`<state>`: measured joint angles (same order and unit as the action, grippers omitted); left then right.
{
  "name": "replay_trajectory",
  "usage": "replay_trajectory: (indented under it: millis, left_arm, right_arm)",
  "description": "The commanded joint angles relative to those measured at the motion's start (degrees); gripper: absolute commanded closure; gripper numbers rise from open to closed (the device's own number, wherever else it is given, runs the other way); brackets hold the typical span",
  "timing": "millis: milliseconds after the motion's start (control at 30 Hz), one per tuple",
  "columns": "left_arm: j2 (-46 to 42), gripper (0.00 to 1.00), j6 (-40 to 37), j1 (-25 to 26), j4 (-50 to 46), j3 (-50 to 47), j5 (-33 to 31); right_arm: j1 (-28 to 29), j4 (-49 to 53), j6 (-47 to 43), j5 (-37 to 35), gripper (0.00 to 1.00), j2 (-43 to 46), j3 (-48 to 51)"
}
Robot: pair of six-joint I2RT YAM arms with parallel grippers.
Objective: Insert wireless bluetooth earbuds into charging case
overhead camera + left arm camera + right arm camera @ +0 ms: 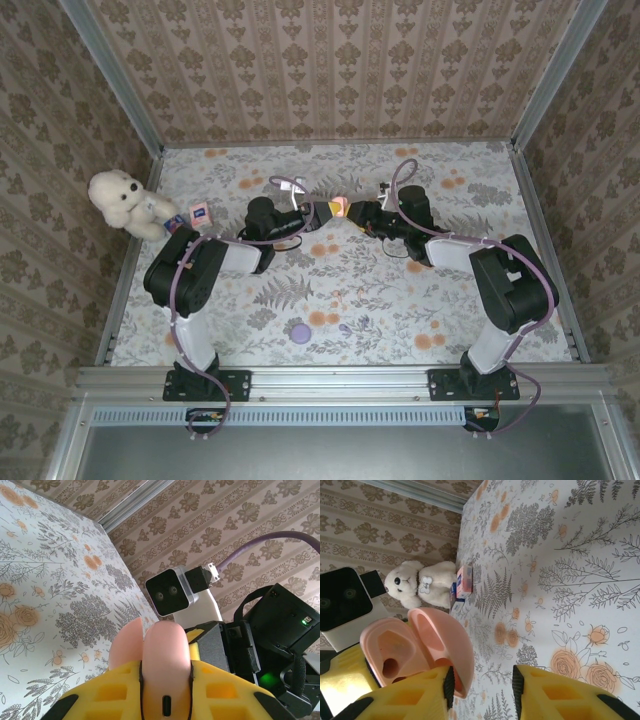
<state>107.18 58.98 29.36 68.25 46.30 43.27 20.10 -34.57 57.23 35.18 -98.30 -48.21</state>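
Observation:
The pink charging case [165,645] is held above the middle of the table [330,290], and my left gripper [166,671] is shut on its body. Its lid [445,640] stands swung open, and one dark socket [390,667] shows inside the body. My right gripper [482,680] faces the case from the right, its jaws apart. The lid's rim lies against the left pad, and the rest of the gap shows bare table. In the top view the left gripper [325,210] and right gripper [357,215] meet at the case [340,207]. The earbuds are out of view.
A white teddy bear [122,200] sits at the far left wall with small boxes [200,212] beside it. A purple disc [300,332] lies near the front of the table. Patterned walls close in the back and both sides.

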Motion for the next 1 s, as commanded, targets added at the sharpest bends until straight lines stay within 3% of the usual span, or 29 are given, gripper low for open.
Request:
replay_trajectory:
  millis: [0,167,467,667,767,967]
  left_arm:
    - [-0.04,1.0,0.97,1.05,4.97,0.91,0.44]
    - [-0.04,1.0,0.8,1.31,4.8,0.8,0.46]
    - [0.4,1.0,0.28,1.75,4.26,0.48,-0.09]
    - [0.62,0.99,-0.18,2.06,3.58,0.52,-0.32]
    - [0.49,0.93,-0.44,2.14,3.44,0.3,-0.71]
    - [0.32,0.68,-0.94,2.19,3.2,-0.19,-1.72]
  right_arm:
    - [-0.14,-0.86,-0.04,1.57,0.65,1.27,-0.21]
    - [-0.44,-0.43,0.02,1.69,0.73,1.26,-1.14]
    - [-0.41,0.53,-0.12,1.98,0.97,1.4,-2.27]
    - [-0.45,1.32,-0.24,1.96,1.0,1.71,-2.58]
    - [-0.46,1.69,-0.33,1.82,1.0,1.98,-2.73]
    - [-0.45,4.94,-2.04,0.89,1.0,2.74,-3.33]
